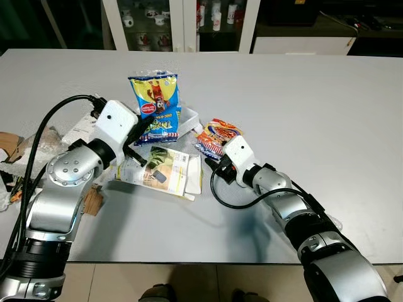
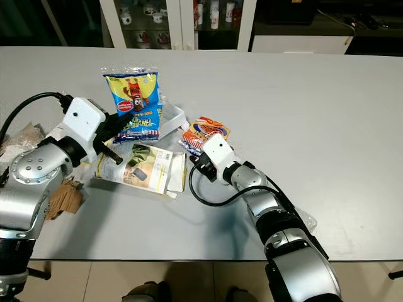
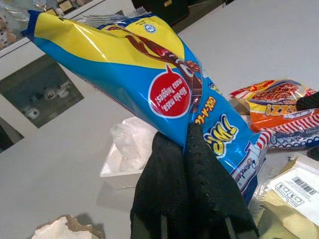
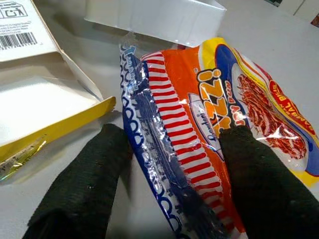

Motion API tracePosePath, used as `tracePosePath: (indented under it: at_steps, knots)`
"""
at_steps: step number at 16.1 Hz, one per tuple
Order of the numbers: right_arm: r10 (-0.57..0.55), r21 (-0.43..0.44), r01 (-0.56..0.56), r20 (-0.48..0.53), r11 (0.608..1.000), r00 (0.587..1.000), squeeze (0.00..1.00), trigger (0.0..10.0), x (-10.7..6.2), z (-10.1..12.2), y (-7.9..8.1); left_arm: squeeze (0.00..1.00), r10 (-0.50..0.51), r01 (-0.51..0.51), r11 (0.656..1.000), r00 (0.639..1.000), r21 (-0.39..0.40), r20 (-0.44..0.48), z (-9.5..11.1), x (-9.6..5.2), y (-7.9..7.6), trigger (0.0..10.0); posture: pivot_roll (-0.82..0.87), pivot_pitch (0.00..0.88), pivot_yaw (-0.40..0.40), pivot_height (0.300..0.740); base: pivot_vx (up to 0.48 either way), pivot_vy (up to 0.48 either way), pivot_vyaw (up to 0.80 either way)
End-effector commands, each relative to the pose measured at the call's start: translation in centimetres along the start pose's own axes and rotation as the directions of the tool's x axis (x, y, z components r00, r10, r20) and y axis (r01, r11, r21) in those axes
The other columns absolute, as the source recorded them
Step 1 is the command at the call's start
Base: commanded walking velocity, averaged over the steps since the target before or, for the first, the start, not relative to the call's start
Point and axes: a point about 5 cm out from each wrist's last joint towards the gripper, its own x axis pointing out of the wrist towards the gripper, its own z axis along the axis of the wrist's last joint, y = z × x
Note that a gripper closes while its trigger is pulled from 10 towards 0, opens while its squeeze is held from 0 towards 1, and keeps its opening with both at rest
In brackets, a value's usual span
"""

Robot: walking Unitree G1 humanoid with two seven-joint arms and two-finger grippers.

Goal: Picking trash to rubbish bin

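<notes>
A blue and yellow snack bag point(image 1: 155, 100) is held up over the grey table point(image 1: 302, 113), and my left gripper point(image 1: 143, 128) is shut on its lower end. In the left wrist view both black fingers point(image 3: 199, 179) pinch the snack bag point(image 3: 144, 69) together. An orange and red striped snack packet point(image 1: 217, 134) lies flat on the table. My right gripper point(image 4: 174, 184) is open low over the near end of the packet point(image 4: 219, 124), one finger on each side of it.
A flattened yellow and white carton point(image 1: 167, 171) lies between the arms. A small white box point(image 1: 189, 117) sits behind the blue bag. Crumpled brown paper point(image 1: 11, 148) lies at the table's left edge. A glass cabinet point(image 1: 170, 22) stands beyond the table.
</notes>
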Motion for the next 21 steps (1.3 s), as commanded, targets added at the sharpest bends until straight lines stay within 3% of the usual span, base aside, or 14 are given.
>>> tracePosePath:
  at_steps: [1,16,21]
  knots:
    - [0.013,0.01,-0.012,-0.071,1.0,0.997,0.0,0.0,-0.3,-1.5,0.6,0.0,-0.007,0.007,1.0,1.0,0.019,0.003,0.4,0.1,-0.1,10.0,0.16,0.141,0.012,0.74,0.0,0.0,0.0]
    - [-0.038,0.024,0.04,-0.068,0.999,0.997,0.0,0.0,-0.2,-1.5,0.5,0.0,-0.006,0.006,1.0,1.0,0.015,0.0,0.4,0.4,-0.5,10.0,0.16,0.14,0.014,0.74,0.0,0.0,0.0]
    - [-0.089,0.027,0.091,-0.054,0.996,0.995,0.0,0.0,-0.1,-0.9,-0.4,0.0,0.0,0.0,1.0,1.0,0.011,0.01,0.5,1.1,-0.6,10.0,0.15,0.11,0.007,0.74,0.0,0.0,0.0]
